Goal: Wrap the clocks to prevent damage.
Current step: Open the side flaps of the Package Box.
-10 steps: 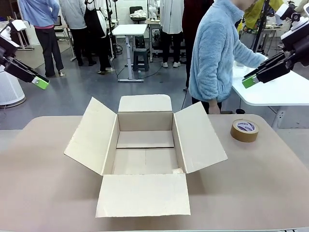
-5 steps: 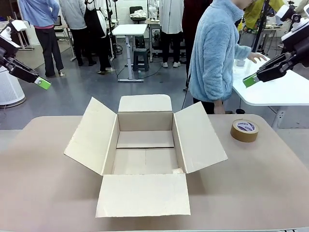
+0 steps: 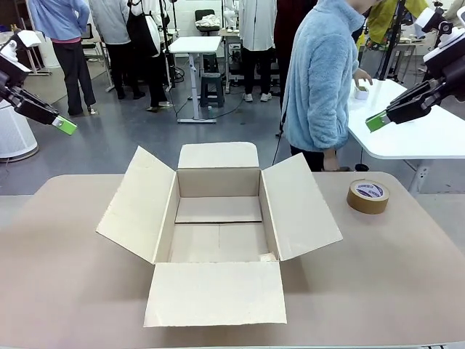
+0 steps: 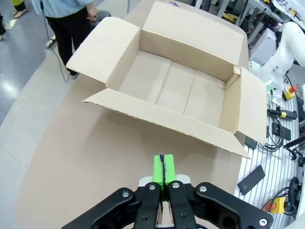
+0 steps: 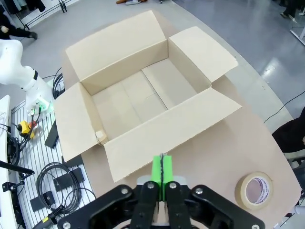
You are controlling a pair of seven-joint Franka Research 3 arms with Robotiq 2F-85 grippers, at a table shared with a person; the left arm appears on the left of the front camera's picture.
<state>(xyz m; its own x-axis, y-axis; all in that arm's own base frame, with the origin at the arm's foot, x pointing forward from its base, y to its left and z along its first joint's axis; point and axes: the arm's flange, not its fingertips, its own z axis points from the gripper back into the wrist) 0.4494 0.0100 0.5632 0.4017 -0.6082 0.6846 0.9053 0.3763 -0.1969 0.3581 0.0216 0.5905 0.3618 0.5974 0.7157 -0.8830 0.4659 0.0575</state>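
Note:
The clocks are out of view. My left gripper [image 3: 64,125] hangs high at the far left, well off the table, shut with its green pads pressed together and nothing between them; in the left wrist view the left gripper [image 4: 162,168] looks down at the table beside the open box. My right gripper [image 3: 375,121] hangs high at the far right, also shut and empty; in the right wrist view the right gripper [image 5: 162,169] is just short of the box's near flap.
An open, empty cardboard box [image 3: 218,218] with all flaps spread sits mid-table, seen too as the box [image 4: 186,86] and box [image 5: 128,102]. A brown tape roll [image 3: 368,195] lies at the right; tape roll [image 5: 255,189]. A person in a light blue fleece [image 3: 320,80] stands behind, reaching to a white side table [image 3: 429,138].
Both grippers have closed from partly open to shut. The arms stayed high at the sides. The person's hand has moved over the white side table to a small object.

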